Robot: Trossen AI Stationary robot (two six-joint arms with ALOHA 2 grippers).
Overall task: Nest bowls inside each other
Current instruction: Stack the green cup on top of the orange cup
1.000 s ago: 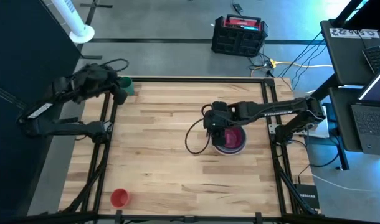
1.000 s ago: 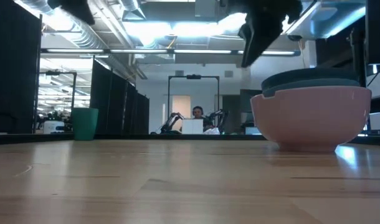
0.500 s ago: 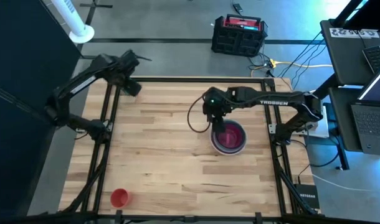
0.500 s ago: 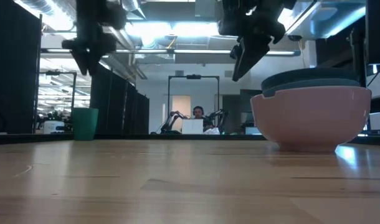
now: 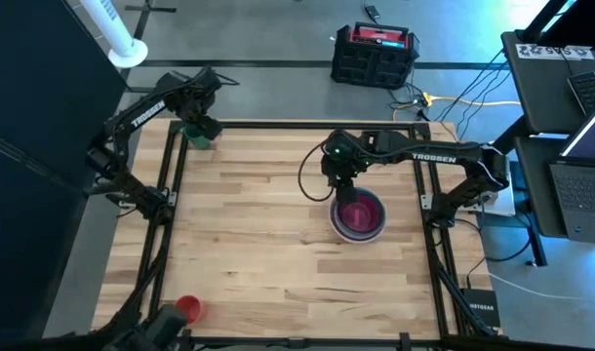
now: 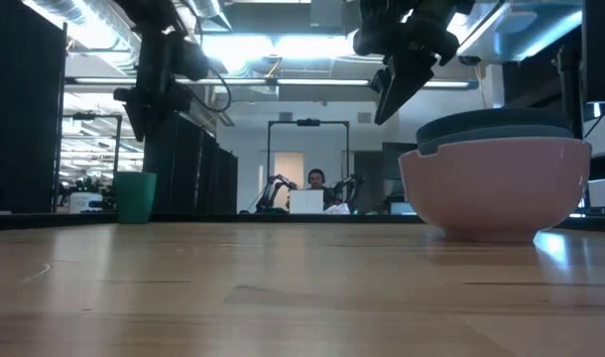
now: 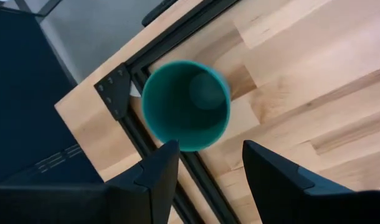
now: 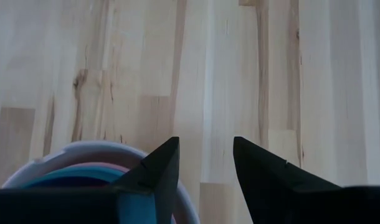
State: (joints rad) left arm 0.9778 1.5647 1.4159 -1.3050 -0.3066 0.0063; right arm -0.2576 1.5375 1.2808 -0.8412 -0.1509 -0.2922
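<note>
A stack of nested bowls stands on its base right of the table's middle. From above the innermost bowl is magenta and the outer rim is pale. In the low view the stack shows a pale wall with darker rims above it. My right gripper hangs open just beyond the stack's far-left rim, over bare wood, with nothing between its fingers. My left gripper is open above a small green cup, which stands upright at the table's far left corner.
A small red cup stands near the table's front left edge. Black frame rails run along the table's sides. Bare wood lies between the green cup and the bowl stack. A person sits far off in the room behind.
My left gripper has swung out and come down over the green cup at the far left corner, tipping to point more steeply down. My right gripper has drawn off the bowl stack toward the table's far edge and now hangs beside its rim. The bowls have kept still.
</note>
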